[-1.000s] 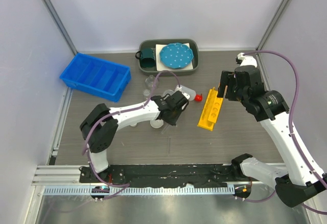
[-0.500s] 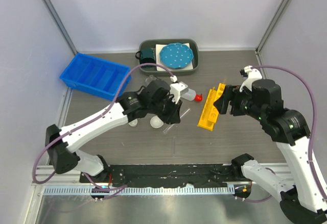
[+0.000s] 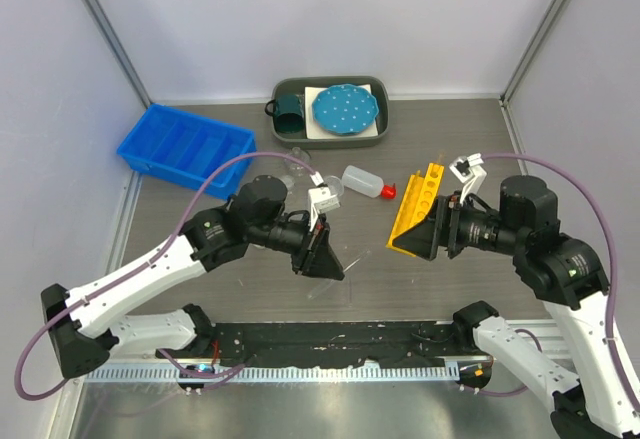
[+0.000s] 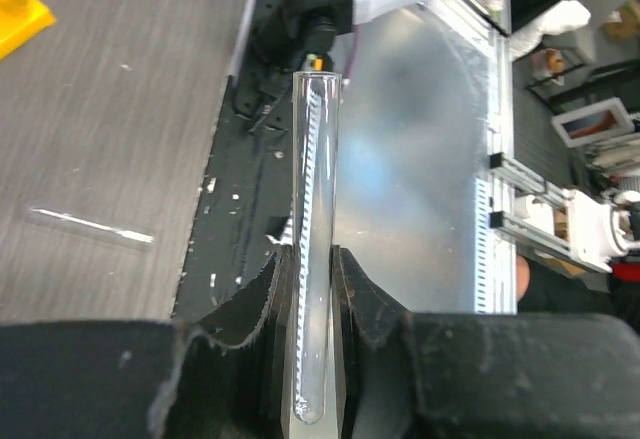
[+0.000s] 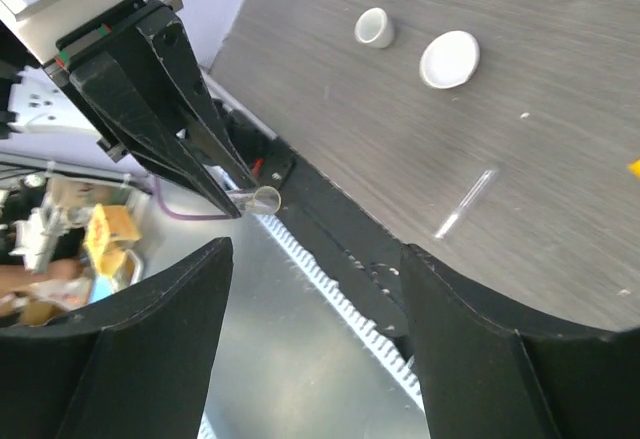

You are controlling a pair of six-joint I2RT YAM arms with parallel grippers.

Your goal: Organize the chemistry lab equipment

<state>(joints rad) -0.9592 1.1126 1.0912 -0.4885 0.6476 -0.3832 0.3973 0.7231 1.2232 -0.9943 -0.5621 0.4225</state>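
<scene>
The left fingers [image 4: 262,304] pinch a clear test tube [image 4: 312,209] near its rounded closed end, above the surface [image 3: 400,289]; from overhead the glass barely shows. A second tube [image 4: 90,226] lies flat nearby. The squeeze bottle [image 3: 362,181] lies on its side. The right fingers [image 5: 150,359] are spread wide and empty, hiding the near end of the yellow rack [image 3: 422,191].

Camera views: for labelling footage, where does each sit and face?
Top external: overhead behind the bases, above left arm and right arm.
Left wrist: looks along its jaws, shut on a slim clear test tube, toward the near edge.
Right wrist: between its open jaws, faces the left gripper.
Both wrists share that tube.
</scene>
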